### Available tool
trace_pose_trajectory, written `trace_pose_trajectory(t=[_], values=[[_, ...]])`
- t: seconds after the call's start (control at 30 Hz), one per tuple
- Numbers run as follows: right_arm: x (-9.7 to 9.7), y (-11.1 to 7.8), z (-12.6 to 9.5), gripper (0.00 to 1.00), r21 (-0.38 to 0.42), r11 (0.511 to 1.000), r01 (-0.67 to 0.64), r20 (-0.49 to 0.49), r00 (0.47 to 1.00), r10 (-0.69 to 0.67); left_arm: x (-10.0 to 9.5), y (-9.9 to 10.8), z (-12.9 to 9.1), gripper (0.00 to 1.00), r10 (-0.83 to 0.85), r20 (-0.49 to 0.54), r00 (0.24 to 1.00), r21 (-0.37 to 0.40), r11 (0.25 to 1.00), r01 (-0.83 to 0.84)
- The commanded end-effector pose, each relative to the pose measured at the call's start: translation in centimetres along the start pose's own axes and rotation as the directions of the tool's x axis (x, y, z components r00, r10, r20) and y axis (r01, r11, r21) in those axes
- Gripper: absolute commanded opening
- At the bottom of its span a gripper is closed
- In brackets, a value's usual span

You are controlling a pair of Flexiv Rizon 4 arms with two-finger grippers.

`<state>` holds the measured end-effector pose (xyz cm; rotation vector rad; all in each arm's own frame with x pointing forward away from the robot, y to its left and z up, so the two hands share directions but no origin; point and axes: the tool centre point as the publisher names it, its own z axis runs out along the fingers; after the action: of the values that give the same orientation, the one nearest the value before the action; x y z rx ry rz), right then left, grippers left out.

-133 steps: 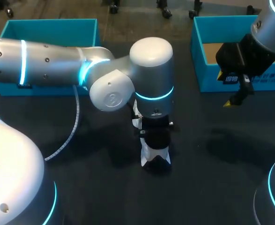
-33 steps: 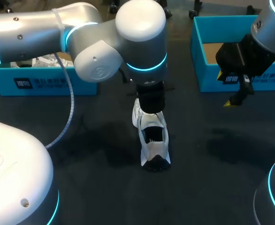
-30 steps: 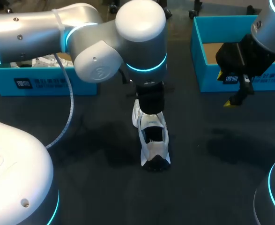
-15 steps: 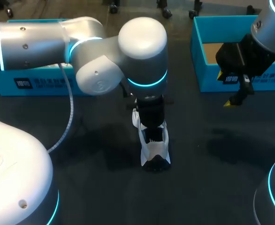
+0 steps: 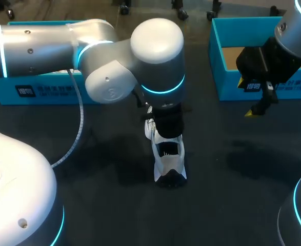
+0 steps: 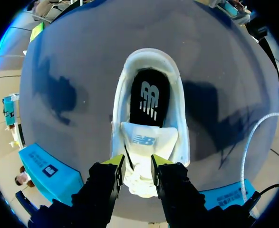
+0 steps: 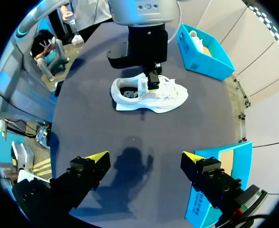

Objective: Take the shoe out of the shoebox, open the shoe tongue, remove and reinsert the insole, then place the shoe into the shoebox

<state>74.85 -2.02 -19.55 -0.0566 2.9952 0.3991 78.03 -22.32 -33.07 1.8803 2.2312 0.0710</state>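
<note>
With the left pincer (image 6: 137, 164) clamped on the tongue (image 6: 141, 140) of the shoe (image 5: 168, 160) standing on the tabletop (image 5: 104, 171) and the right pincer (image 7: 143, 156) spread apart well aside, draw the tongue up and toward the toe slowly, exposing the insole (image 6: 149, 95) without dragging the shoe.

Head view: we lose shoe (image 5: 168, 159) toe end and left gripper (image 6: 137, 166) under left arm (image 5: 158, 61).
Left wrist view: shoe toe end hidden behind left gripper.
Left shoebox (image 5: 47, 91), beyond shoe: interior largely covered by left arm.
Right shoebox (image 5: 227, 84), beyond shoe on other side: cut off at picture edge, partly covered by right gripper (image 7: 144, 159); we see both yellow tips in head view.
</note>
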Motion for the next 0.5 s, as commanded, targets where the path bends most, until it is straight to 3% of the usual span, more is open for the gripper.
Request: trace_pose_trajectory(t=[0.03,0.23,0.43,0.5], values=[[0.0,0.0,0.1,1.0,0.002,1.0,-0.001,0.0,1.0,0.001,0.4,-0.9,0.7,0.35,-0.022,0.002,1.0,0.001,1.0,0.022],[0.0,0.0,0.1,1.0,0.002,1.0,-0.001,0.0,1.0,0.001,0.9,-1.8,1.1,0.36,-0.03,-0.007,1.0,0.015,0.999,0.03],[0.0,0.0,0.1,1.0,0.002,1.0,-0.001,0.0,1.0,0.001,1.1,-0.9,-0.7,0.45,-0.085,-0.012,0.996,-0.037,0.996,0.084],[0.0,0.0,0.1,1.0,0.002,1.0,-0.001,0.0,1.0,0.001,1.4,-0.6,-1.6,0.46,-0.186,-0.001,0.983,0.015,0.983,0.186]])
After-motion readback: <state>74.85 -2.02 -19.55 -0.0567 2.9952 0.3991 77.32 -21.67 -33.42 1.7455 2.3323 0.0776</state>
